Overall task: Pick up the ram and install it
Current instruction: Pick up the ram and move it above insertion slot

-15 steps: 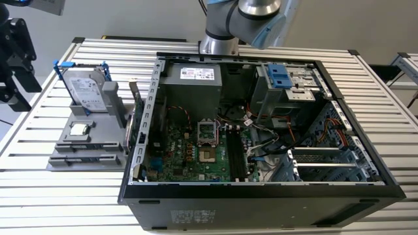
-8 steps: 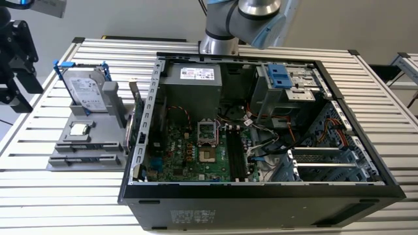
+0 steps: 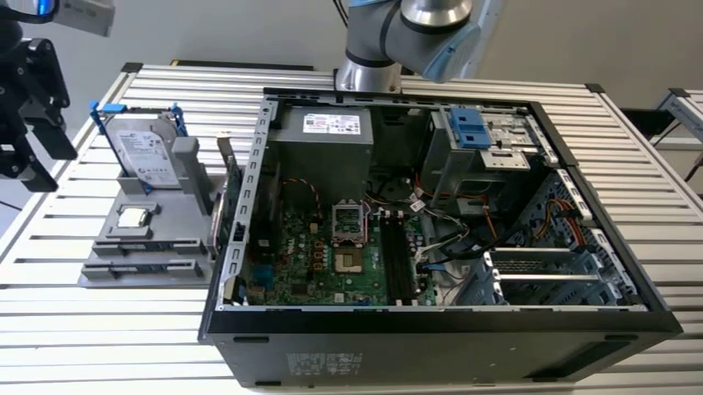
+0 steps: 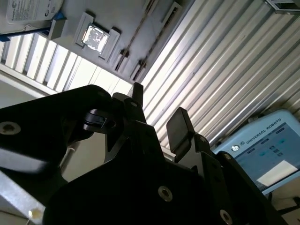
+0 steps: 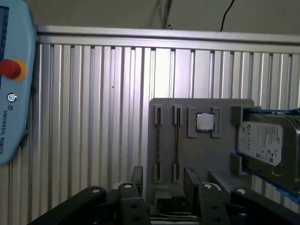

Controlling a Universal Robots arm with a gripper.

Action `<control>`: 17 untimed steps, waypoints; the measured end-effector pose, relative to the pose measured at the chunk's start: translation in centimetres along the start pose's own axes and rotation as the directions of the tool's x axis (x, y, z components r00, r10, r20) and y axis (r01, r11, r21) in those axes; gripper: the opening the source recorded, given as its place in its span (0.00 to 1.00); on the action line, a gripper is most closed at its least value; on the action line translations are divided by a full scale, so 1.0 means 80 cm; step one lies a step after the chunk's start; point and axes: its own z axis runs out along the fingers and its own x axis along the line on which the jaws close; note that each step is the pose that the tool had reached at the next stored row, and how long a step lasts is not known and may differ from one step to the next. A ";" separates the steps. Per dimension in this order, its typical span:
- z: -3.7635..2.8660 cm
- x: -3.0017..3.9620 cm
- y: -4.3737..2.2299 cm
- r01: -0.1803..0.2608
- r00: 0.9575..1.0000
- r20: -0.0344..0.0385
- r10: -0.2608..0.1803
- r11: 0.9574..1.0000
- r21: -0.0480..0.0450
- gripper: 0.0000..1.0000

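Gripper (image 5: 164,174) open, empty, jaws spread wide. Just beyond it we note the ram (image 5: 176,140), on edge in a tray (image 5: 206,154) slot, not yet lifted. Its long axis runs straight away from the jaw gap. Case (image 3: 439,354) well apart.

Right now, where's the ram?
The ram stands edge-up in the gray tray beside the processor chip, at the exterior view's left of the computer case.

Ribbed metal table (image 3: 110,329), matt grey plastic tray (image 3: 110,257)
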 end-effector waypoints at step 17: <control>0.0085 0.0000 -0.0040 0.001 1.000 -0.003 -0.001 1.000 0.018 1.00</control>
